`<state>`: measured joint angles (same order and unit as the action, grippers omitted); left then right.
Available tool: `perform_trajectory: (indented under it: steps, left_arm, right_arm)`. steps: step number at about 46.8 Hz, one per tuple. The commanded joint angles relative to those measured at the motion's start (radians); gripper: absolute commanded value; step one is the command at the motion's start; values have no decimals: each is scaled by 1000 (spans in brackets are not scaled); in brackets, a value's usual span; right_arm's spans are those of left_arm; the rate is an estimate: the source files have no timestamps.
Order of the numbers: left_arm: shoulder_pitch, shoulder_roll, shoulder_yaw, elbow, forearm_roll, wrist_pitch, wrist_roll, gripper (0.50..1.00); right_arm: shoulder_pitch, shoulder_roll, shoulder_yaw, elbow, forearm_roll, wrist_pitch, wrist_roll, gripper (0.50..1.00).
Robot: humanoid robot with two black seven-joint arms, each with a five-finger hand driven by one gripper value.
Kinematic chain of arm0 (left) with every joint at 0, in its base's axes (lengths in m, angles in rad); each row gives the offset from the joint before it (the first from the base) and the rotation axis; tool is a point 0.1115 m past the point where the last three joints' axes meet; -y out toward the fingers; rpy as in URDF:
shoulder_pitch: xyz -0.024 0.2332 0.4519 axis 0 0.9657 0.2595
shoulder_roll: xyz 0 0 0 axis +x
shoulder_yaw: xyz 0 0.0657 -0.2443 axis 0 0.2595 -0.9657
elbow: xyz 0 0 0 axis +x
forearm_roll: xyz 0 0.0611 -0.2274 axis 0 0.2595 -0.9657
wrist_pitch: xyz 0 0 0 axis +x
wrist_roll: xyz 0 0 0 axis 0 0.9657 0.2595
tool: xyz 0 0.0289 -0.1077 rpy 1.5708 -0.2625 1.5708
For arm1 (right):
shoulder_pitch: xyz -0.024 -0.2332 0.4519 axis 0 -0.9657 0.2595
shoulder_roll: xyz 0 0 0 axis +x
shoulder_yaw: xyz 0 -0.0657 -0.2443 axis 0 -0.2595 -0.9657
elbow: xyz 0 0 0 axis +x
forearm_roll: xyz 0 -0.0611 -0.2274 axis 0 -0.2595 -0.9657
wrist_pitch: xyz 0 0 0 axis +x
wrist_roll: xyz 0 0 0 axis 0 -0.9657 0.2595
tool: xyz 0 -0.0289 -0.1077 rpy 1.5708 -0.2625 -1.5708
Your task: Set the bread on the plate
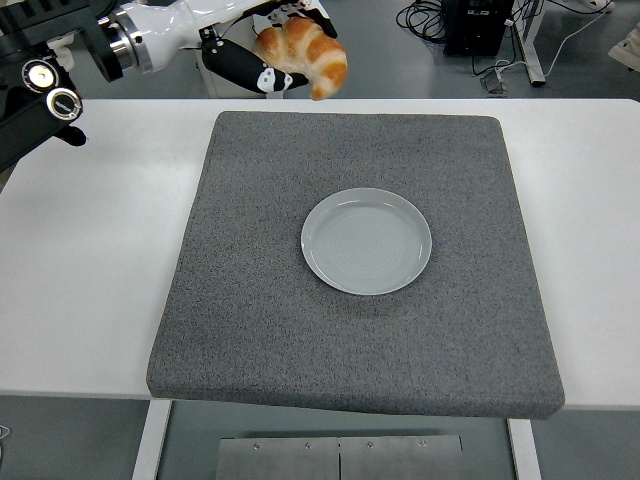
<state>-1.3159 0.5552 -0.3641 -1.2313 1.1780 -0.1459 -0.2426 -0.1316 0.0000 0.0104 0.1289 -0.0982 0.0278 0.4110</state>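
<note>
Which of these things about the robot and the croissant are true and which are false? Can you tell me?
1. The left hand is holding the croissant. True.
2. The croissant is already lying on the plate. False: it is up in the air above the far edge of the table, and the plate has nothing on it.
3. The plate sits on a grey mat. True.
4. The plate is bright red. False: it is a pale grey-white.
5. The robot's right hand is reaching for the plate. False: no right hand shows in the picture at all.
</note>
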Motion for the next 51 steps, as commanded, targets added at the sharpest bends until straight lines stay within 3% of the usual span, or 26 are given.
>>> perform_trajectory:
  steps: [1,37,51]
  left_arm:
    - [-22,-44,30,24,-3,5,0,500]
    - [-71,-297,149,164,5,16,-1,500]
    - [-45,-331,231,205,22,49,-4,500]
  right_arm:
    - [1,0,0,0,0,0,0,1000]
    - [1,0,0,0,0,0,0,1000]
    - [0,0,0,1,0,0,0,1000]
